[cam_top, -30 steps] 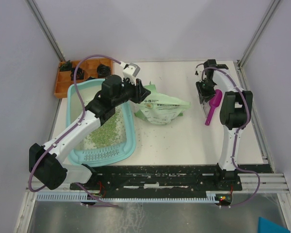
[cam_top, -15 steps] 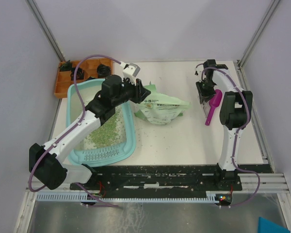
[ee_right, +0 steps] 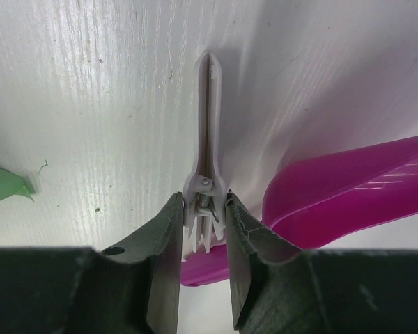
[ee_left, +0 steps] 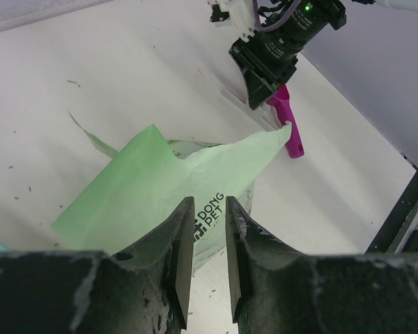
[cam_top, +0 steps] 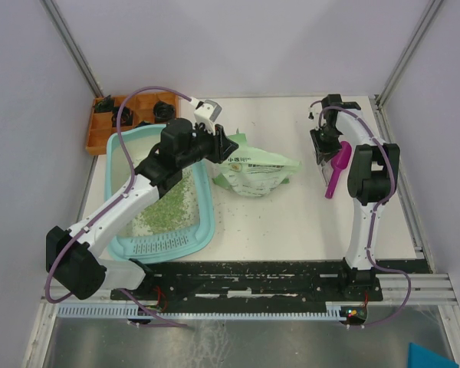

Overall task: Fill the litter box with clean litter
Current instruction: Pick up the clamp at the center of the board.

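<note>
litter box [cam_top: 162, 245]: light teal, rounded | clean litter [cam_top: 165, 208]: green granules inside

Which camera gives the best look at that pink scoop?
The top external view: it shows the pink scoop whole, bowl and handle. The left wrist view catches only its handle end, far off. The right wrist view shows just part of its bowl and handle, very close up.

The litter box [cam_top: 162, 245] is smooth, light-teal plastic; the clean litter [cam_top: 165, 211] in it looks coarse and crumbly. The pale green bag [ee_left: 146, 188] is thin, matt and creased. The scoop [ee_right: 362, 188] is glossy magenta plastic, the clip [ee_right: 207, 125] white plastic with a metal spring, the table [ee_right: 90, 104] white, matt, faintly grained.
</note>
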You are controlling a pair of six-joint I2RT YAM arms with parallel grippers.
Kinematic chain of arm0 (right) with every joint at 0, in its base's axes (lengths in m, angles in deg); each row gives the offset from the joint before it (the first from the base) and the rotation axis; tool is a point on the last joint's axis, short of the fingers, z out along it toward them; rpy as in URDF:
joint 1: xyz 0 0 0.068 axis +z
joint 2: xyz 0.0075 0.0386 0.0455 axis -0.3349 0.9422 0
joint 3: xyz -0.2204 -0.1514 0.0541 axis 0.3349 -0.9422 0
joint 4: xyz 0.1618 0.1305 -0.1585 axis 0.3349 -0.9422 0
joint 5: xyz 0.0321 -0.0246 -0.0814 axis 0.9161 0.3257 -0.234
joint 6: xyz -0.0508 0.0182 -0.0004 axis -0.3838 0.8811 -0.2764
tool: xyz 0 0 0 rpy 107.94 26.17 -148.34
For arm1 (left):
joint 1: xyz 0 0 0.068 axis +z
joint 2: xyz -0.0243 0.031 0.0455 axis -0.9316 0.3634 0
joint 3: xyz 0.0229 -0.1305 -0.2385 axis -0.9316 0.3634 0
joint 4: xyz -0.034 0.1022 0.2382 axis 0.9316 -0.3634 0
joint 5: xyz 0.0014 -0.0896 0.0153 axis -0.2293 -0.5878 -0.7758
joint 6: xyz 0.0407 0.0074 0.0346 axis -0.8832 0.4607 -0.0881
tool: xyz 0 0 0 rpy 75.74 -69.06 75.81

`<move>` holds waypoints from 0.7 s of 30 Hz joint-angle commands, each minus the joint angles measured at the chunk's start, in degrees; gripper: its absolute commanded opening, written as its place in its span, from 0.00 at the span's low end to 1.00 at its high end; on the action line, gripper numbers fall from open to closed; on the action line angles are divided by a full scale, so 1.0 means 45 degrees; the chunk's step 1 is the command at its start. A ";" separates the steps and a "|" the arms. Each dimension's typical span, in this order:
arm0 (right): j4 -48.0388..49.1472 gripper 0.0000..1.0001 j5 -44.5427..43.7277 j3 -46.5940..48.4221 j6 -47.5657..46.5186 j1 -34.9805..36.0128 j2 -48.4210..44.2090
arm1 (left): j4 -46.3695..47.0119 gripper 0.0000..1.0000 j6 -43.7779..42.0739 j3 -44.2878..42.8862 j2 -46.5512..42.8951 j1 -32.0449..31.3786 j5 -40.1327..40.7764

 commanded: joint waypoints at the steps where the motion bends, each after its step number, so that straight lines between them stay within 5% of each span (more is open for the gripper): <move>1: 0.0269 0.33 -0.0179 -0.0256 0.0078 0.0032 -0.0754 | 0.0107 0.31 -0.0403 -0.0542 0.0046 -0.0017 -0.0130; 14: 0.0208 0.43 -0.0123 0.0037 0.0040 0.0043 -0.0601 | 0.0095 0.31 -0.0470 -0.0681 0.0231 -0.0018 -0.0160; 21: 0.0066 0.31 -0.0281 0.0079 -0.0034 0.0044 -0.0632 | 0.0007 0.31 -0.0556 -0.0690 0.0231 -0.0020 -0.0090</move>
